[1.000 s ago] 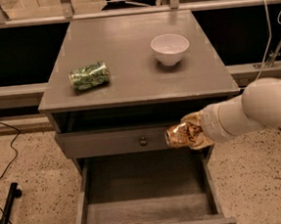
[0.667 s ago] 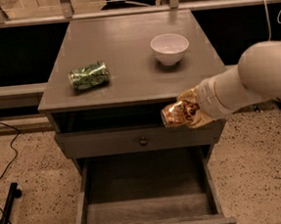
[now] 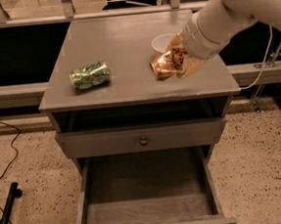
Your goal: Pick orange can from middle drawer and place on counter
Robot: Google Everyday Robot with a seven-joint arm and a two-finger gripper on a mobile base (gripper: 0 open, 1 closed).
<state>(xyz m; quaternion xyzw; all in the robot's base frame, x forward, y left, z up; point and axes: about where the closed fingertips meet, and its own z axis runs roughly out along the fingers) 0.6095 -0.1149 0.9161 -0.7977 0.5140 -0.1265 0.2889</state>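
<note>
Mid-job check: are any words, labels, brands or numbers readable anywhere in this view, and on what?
No text can be read anywhere.
The green can on the counter: patterned print, too blurred to read.
The orange can, gripped by the gripper at the counter's right side: shiny, no legible label.

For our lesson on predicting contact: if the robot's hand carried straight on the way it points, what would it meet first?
Probably the counter: the hand, gripping the orange can, points down-left over it. If level, the green can; depth is unclear.
</note>
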